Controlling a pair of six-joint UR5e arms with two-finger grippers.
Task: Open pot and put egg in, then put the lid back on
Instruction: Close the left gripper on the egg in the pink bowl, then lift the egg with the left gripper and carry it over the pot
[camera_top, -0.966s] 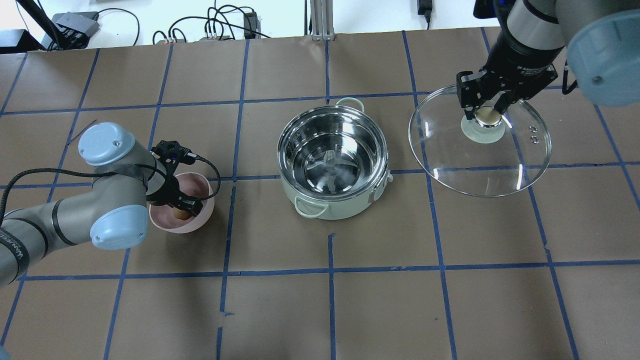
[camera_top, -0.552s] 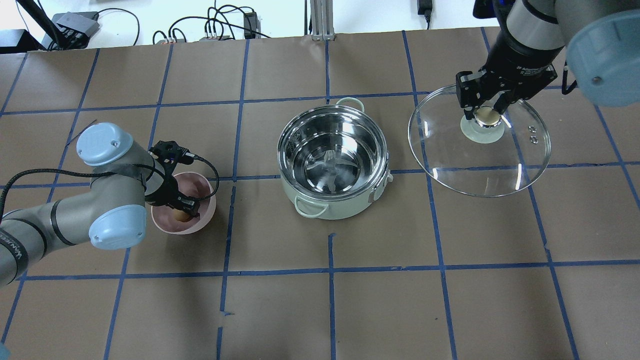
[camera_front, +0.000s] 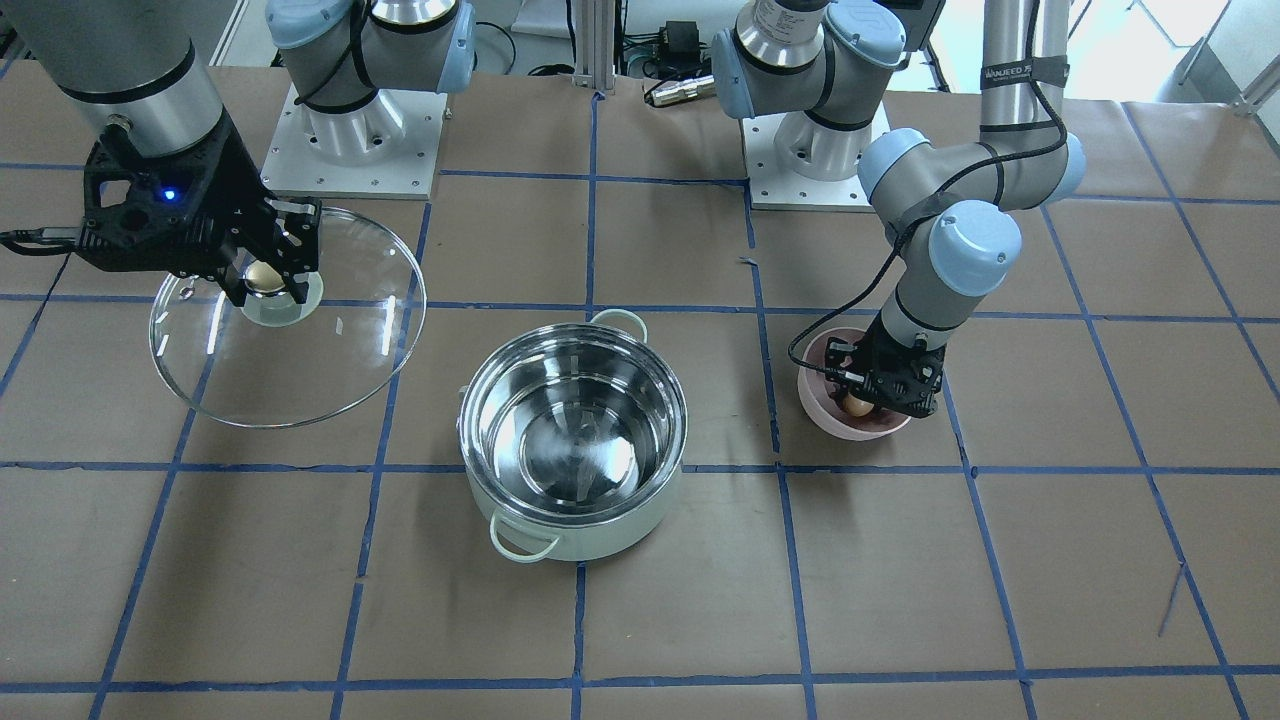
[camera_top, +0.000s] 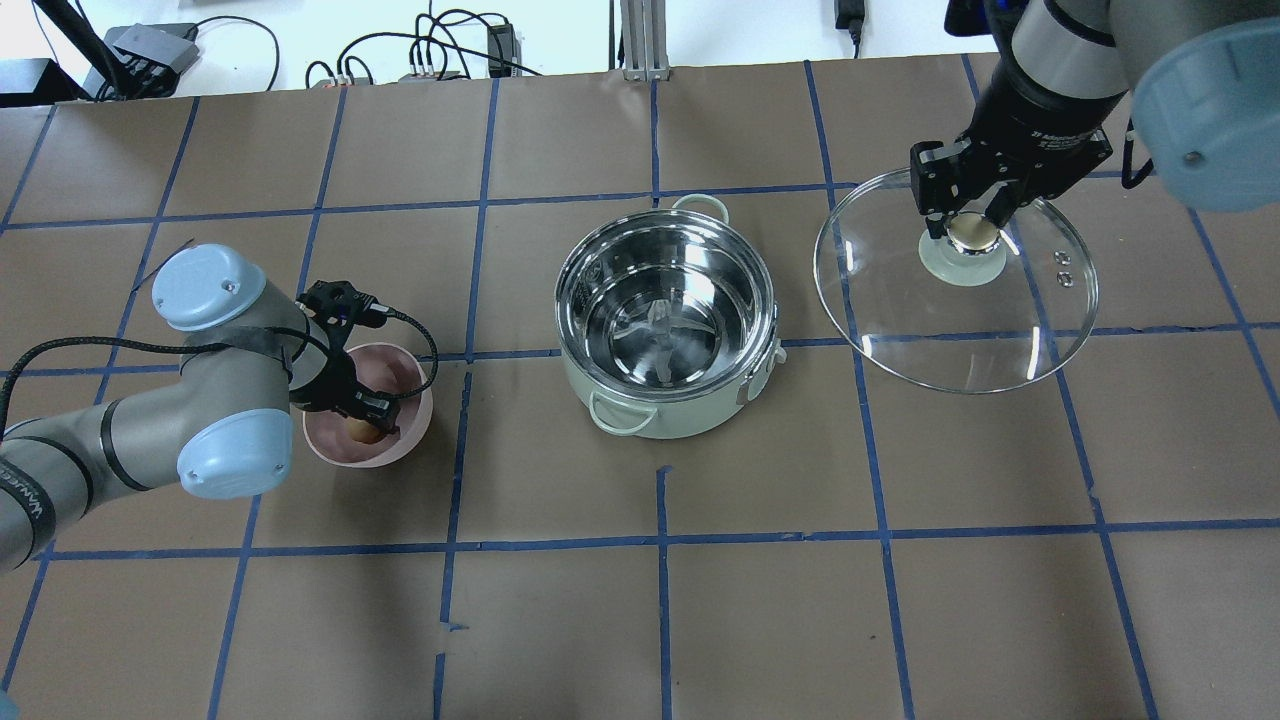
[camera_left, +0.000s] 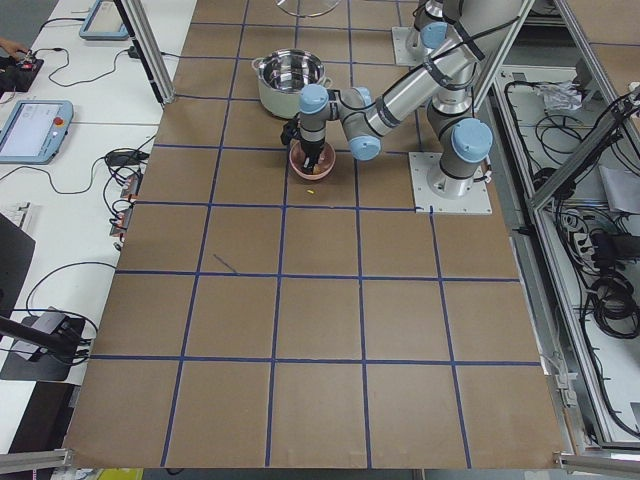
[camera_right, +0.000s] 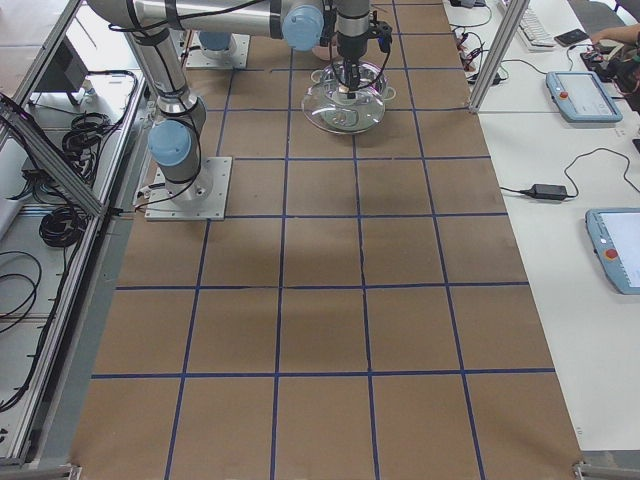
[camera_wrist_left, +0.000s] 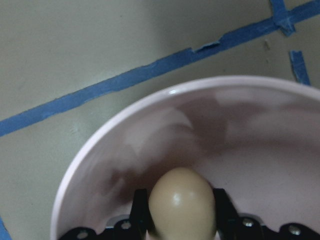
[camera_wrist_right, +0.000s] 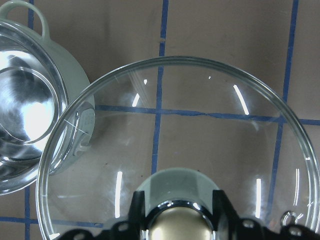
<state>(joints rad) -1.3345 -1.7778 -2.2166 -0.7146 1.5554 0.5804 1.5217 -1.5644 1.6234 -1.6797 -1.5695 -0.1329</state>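
Observation:
The pot (camera_top: 640, 415) stands open at the table's middle, its steel inside empty; it also shows in the front view (camera_front: 600, 530). My left gripper (camera_top: 365, 427) reaches down into a pink bowl (camera_top: 405, 440) and is shut on the tan egg (camera_top: 358, 429). The left wrist view shows the egg (camera_wrist_left: 182, 200) held between the fingers, low inside the bowl (camera_wrist_left: 125, 130). My right gripper (camera_top: 965, 228) is shut on the lid's beige knob (camera_top: 972, 235) and holds the glass lid (camera_top: 960, 330) above the table, to the right of the pot. The lid also shows in the right wrist view (camera_wrist_right: 200, 125).
The pink bowl (camera_front: 850, 428) sits left of the pot, about one grid square away. Cables and boxes (camera_top: 430, 55) lie beyond the table's far edge. Blue tape lines grid the brown table (camera_top: 660, 600).
The right gripper with the lid has stayed in place. The left gripper has closed on the egg.

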